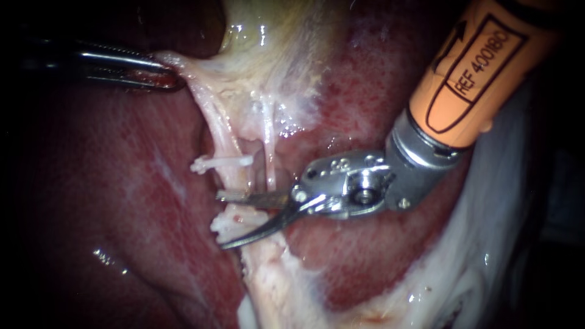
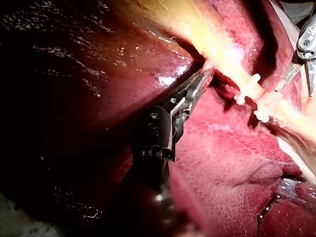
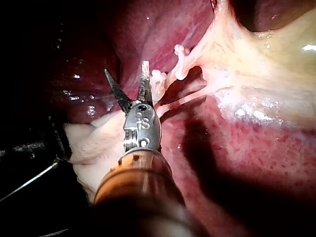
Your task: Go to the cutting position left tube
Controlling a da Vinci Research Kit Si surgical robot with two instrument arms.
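Right instrument (image 1: 222, 219) blades gaped at the left tube (image 1: 222, 137), likely soft, slick, cuttable between clips (image 1: 222, 163); left instrument (image 1: 170, 76) clamped tissue (image 1: 196, 86).

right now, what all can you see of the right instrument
My right instrument comes in from the upper right: an orange sleeve, then a shiny metal wrist, ending in two slim blades standing open. In the endoscope view one blade crosses the left tube below the upper white clip; the curved one runs under the lower clips. Contact cannot be judged.
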